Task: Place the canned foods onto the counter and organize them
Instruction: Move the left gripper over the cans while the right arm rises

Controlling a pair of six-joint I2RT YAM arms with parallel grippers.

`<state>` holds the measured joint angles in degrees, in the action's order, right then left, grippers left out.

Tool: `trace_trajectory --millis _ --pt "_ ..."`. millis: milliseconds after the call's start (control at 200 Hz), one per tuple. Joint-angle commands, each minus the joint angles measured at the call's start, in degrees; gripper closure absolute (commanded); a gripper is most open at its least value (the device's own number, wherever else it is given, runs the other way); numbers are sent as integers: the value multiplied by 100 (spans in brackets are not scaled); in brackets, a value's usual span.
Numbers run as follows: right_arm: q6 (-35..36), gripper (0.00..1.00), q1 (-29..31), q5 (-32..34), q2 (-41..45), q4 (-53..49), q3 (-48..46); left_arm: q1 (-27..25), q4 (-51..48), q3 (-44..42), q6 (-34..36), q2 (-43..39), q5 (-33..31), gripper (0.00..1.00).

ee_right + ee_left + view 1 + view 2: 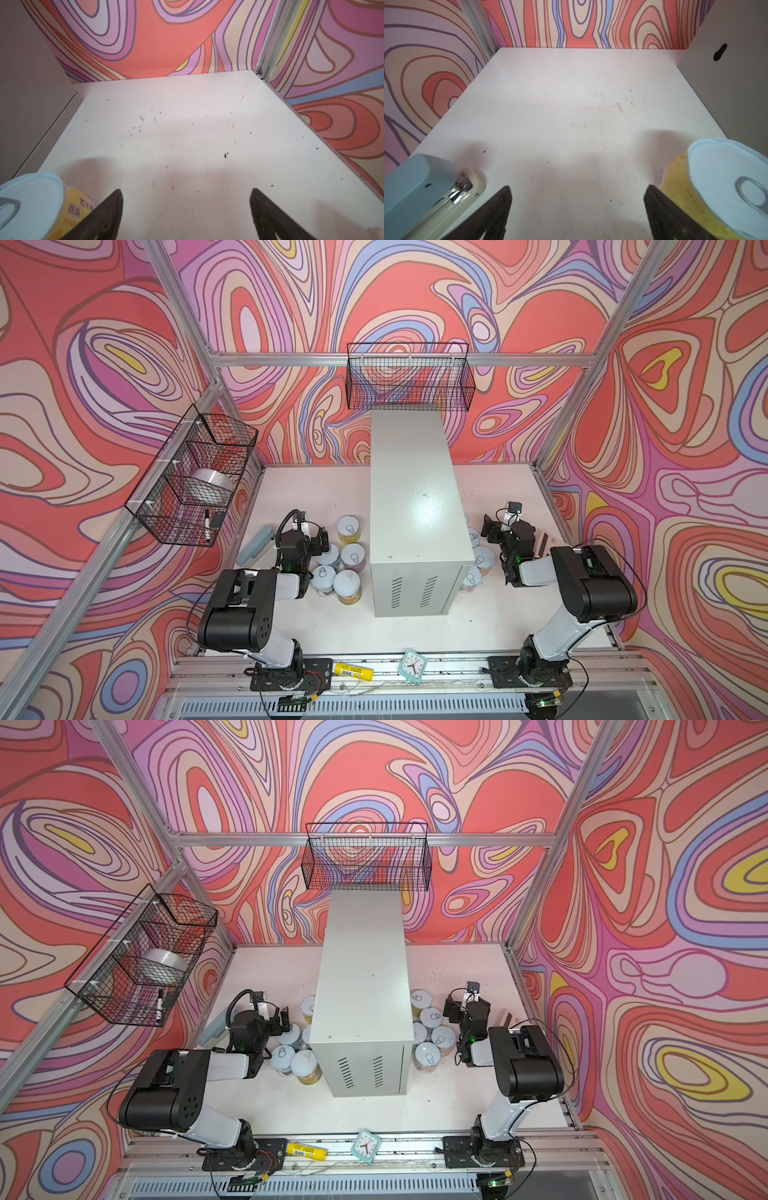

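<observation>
Standing in two clusters on the white table [307,489], canned foods [352,556], tall counter [409,489] between them. Hanging with jaws spread, empty: left gripper [577,192] between stapler [415,187] and yellow can [716,187], right gripper [187,193] beside another.

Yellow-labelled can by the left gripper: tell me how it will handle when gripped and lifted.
The yellow-labelled can has a pull-tab lid, suggesting rigid metal that should keep shape when squeezed. Standing upright, it probably won't roll, though it likely would if tipped over. The label seems paper, probably giving fair grip.
</observation>
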<state>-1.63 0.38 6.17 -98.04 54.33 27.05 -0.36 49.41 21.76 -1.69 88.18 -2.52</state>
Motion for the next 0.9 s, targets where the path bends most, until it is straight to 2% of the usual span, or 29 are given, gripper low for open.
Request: trace_trajectory --millis 0,85,240,295,391,441,501,586,656,741,831,896 --pt "-39 1 -30 -85 4 -36 18 36 78 -1 31 -5 94 0" --pt "-9 2 -29 -90 76 -36 6 36 -12 21 -2 -84 -15 0" --pt "-76 2 -21 207 994 -1487 434 -9 -1508 465 3 -968 -207 0" --pt "-419 2 -19 556 1388 -2018 587 -168 -1800 590 -1 -1217 -576 0" --pt "-822 2 -21 1062 1800 -3508 1219 -203 -2609 1060 -696 -1651 -899 0" --pt "-1197 2 -20 1329 1857 -4270 1602 -205 -3370 1504 -1047 -1745 -1078 0" --pt "-1557 2 -13 1262 1944 -5107 2009 -284 -4584 2205 -1302 -1768 -1232 0" --pt "-2214 2 -12 1446 2227 -5809 2247 -777 -5452 2735 -1192 -1888 -1669 0" --pt "-2485 2 -4 1184 2543 -6234 2298 -1163 -5954 2987 -1169 -2068 -1800 0" --pt "-2730 2 82 1082 2775 -6938 2464 -1399 -6872 3315 -1419 -2238 -1922 0" --pt "-2806 2 125 712 2913 -7637 2612 -1484 -7719 3547 -1788 -2470 -1392 0" --pt "-2769 2 179 543 3002 -7947 2626 -1742 -8231 3626 -1941 -2653 -1401 0"
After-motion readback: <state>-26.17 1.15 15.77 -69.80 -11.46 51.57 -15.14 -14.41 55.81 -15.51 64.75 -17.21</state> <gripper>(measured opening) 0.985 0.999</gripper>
